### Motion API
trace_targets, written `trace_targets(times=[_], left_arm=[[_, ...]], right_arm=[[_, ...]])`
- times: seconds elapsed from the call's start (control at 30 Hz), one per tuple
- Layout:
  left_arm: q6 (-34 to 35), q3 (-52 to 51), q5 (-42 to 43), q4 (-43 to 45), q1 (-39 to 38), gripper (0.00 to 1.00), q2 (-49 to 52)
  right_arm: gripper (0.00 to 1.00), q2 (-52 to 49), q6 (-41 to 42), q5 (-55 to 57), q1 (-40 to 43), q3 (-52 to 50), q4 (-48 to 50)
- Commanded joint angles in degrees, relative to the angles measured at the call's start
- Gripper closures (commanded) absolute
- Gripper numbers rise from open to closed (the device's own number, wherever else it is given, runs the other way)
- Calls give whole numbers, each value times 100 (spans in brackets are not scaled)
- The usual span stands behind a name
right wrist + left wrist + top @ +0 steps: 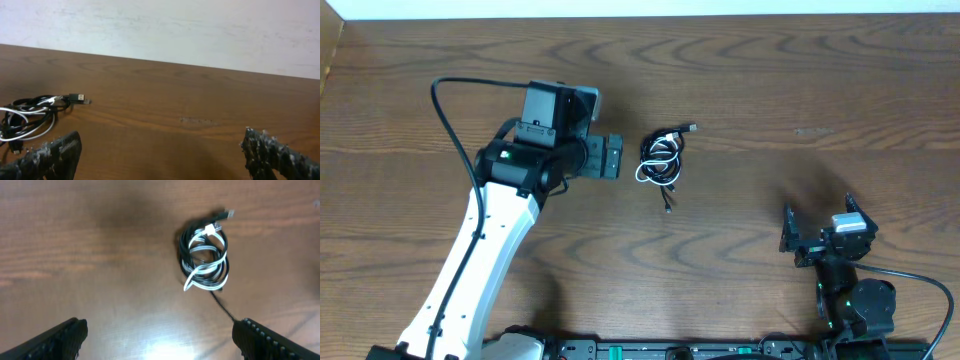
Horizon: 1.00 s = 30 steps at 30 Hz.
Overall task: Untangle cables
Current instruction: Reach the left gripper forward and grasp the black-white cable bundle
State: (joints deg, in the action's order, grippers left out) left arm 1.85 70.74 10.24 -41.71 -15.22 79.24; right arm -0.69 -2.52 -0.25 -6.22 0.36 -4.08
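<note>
Bench (800, 80): brown wood. Its far edge runs along the top of the overhead view against a white strip, and its left edge shows at the top-left corner. The near side is taken up by the arm bases.

Cables (662, 160): one tangled bundle, coiled in a loose loop, lying flat on the bench around mid-bench and a bit toward the far edge. Bare wood surrounds it, with the widest stretch to its right. It is well apart from the far edge.

Count: 1 white cable (205, 277) and black strands wound through it. How many black ones there are cannot be told. 1 plug end (692, 128) sticks out toward the far right, and 1 thin black tail (667, 205) trails out on the near side.

Left claw (612, 157): just beside the bundle on its left, with a gap between them and no touching. In the left wrist view its fingers (65, 337) are spread wide apart and hold nothing.

Right claw (820, 235): near the right front of the bench, well apart from the bundle. Its fingers (50, 155) are spread apart and hold nothing. In the right wrist view the bundle sits far left, with a pale wall (200, 30) behind the bench edge.

Arms: 2. Claws: 2.
</note>
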Motion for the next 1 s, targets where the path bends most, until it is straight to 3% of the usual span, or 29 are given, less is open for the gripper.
trace_targets(times=[0.0,0.3,0.4,0.7,0.87,0.97], left_arm=[[247,85,-17,485,2,2,57],[1408,85,-7,1602,-31,2,960],[1460,85,398,1834,-179,0,1556],[1482,85,474,1947,-538,21,2710],[1738,85,479,1759,-675,24,3097],[1738,83,590,1600,-804,34,3233]], right_arm=[[1,31,28,-13,28,-4,-28],[1,31,31,-13,28,-4,-28],[1,31,28,-13,28,-4,-28],[1,31,28,-13,28,-4,-28],[1,31,28,-13,28,-4,-28],[1,31,31,-13,28,-4,-28]])
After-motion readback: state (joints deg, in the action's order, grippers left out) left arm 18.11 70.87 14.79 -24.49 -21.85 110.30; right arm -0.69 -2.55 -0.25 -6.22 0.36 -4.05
